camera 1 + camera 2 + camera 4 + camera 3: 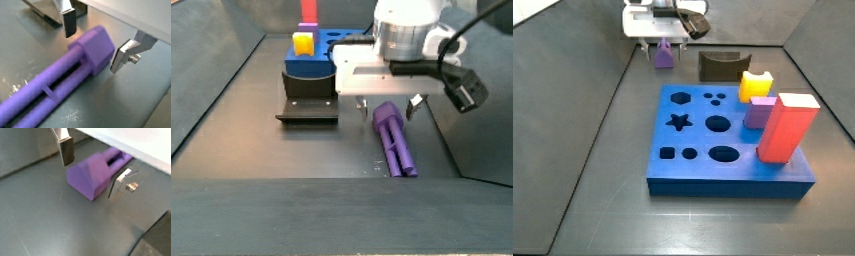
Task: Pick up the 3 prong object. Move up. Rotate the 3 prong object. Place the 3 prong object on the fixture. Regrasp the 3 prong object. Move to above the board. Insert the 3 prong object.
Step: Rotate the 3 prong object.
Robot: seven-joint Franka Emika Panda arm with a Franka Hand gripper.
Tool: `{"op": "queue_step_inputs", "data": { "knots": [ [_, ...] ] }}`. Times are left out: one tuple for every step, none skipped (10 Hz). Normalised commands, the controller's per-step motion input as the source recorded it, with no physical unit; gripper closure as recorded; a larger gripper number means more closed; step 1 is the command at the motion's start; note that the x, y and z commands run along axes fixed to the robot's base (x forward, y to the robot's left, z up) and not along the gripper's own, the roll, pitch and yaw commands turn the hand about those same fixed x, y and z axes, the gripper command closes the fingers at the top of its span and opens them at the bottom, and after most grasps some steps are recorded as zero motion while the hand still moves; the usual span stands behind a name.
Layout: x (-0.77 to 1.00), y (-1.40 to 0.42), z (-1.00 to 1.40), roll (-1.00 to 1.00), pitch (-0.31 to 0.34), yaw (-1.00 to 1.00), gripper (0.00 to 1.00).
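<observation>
now 3 prong object's (60, 80) end sits between the spread tool (93, 46) fingers.

Both wrist views look closely down past the hand (97, 45) at the 3 prong object (93, 175), while both side views face it from opposite ends above the board (727, 150).

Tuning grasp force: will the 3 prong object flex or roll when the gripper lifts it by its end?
The 3 prong object looks moulded and ridged, probably stiff. Lying flat-sided, it's unlikely to roll. The open gripper straddles its end block, so the long bar may droop.
</observation>
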Motion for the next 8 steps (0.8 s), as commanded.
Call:
{"op": "queue_step_inputs", "data": {
  "knots": [
    [-0.02, -0.01, 1.00, -0.01, 0.035, 0.00, 0.00],
    [-0.01, 0.00, 1.00, -0.01, 0.053, 0.00, 0.00],
    [-0.01, 0.00, 1.00, -0.02, 0.061, 0.00, 0.00],
    [-0.02, -0.01, 1.00, -0.02, 0.064, 0.00, 0.00],
    [-0.02, -0.01, 0.95, -0.02, 0.057, 0.00, 0.00],
    [-0.02, -0.01, 0.78, -0.02, 0.051, 0.00, 0.00],
    [-0.02, -0.01, 0.61, -0.02, 0.051, 0.00, 0.00],
    [-0.02, -0.01, 0.44, -0.02, 0.053, 0.00, 0.00]
  ]
}}
